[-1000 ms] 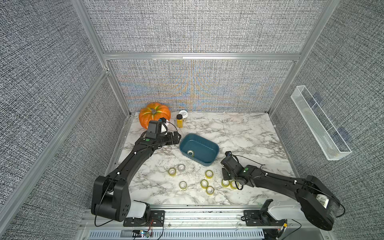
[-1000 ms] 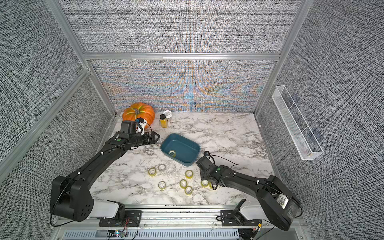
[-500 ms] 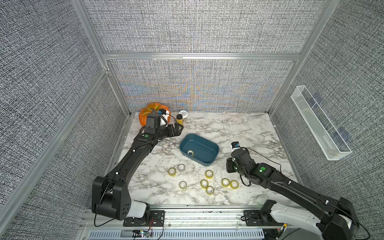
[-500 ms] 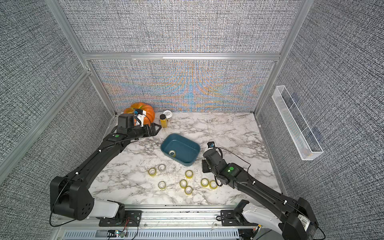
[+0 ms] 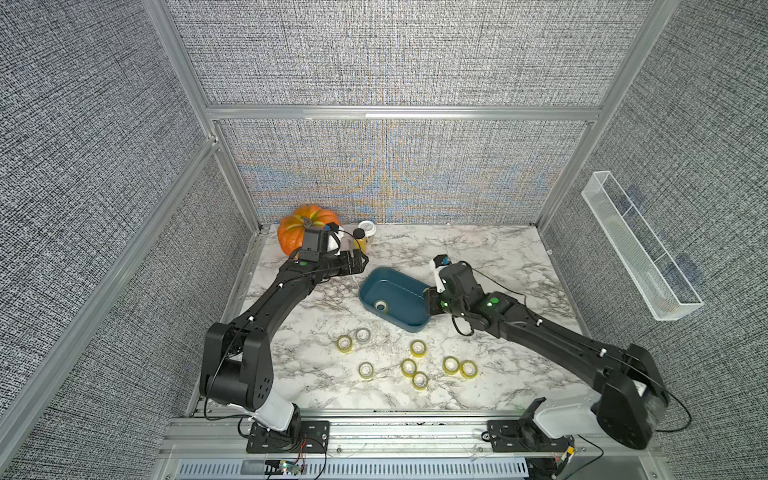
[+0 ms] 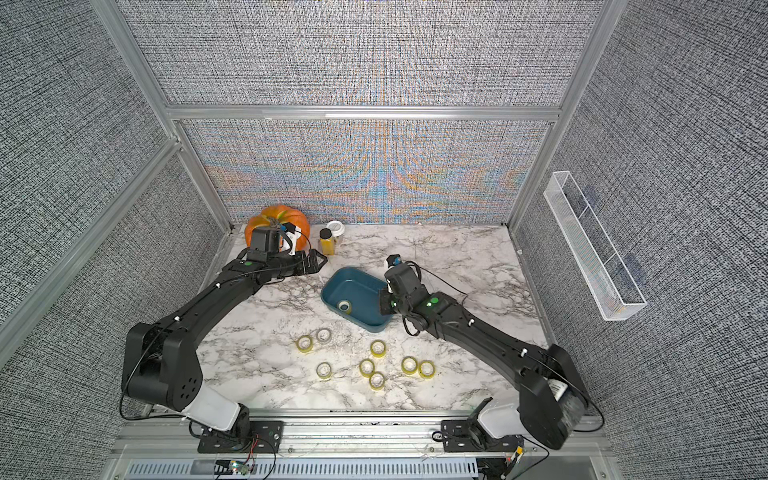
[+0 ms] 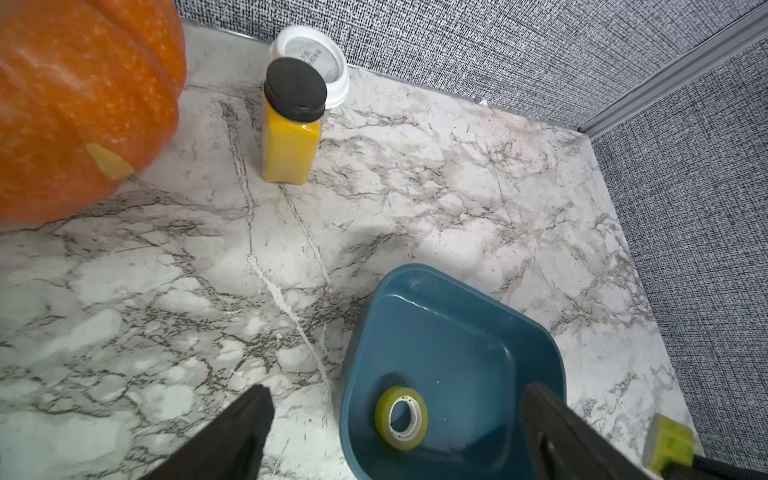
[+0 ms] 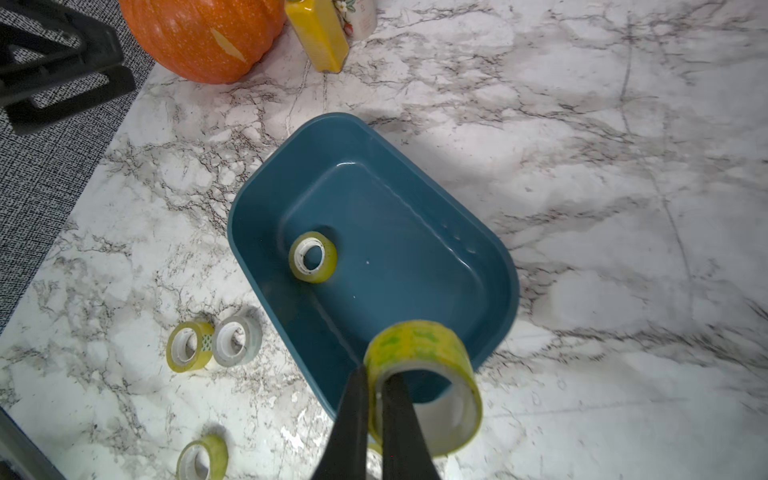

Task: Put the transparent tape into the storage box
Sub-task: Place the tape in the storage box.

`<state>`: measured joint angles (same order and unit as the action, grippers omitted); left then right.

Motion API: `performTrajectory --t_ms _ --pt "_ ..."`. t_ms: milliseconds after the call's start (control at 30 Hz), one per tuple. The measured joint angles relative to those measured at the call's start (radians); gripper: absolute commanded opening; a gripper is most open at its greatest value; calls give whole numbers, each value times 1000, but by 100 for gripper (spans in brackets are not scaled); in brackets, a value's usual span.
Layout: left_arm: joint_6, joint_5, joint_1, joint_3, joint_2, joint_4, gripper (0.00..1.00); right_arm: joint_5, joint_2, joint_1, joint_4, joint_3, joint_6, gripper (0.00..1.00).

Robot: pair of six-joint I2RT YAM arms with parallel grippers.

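Observation:
The storage box is a teal tub at mid-table, with one transparent tape roll lying inside. My right gripper is shut on the wall of a second, yellowish tape roll, one finger inside its hole. It holds this roll above the box's right end. My left gripper hangs open and empty just left of the box, near its far end. Several more tape rolls lie on the marble in front of the box.
An orange pumpkin, a yellow bottle with a black cap and a white-lidded cup stand at the back left. A clear divided tray hangs on the right wall. Grey panels enclose three sides.
My right gripper has risen from the loose rolls at the front, carrying a tape roll back to the box's right end. My left gripper has drawn back slightly toward the pumpkin.

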<state>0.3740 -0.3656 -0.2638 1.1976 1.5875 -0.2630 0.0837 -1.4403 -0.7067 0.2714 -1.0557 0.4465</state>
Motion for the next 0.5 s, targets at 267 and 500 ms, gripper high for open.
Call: performTrajectory --t_ms 267,500 --pt "12 -3 21 18 50 -25 98 -69 -231 -2 -21 -135 -11 0" --pt "24 -27 48 18 63 -31 98 -96 -401 -14 -28 -251 -14 0"
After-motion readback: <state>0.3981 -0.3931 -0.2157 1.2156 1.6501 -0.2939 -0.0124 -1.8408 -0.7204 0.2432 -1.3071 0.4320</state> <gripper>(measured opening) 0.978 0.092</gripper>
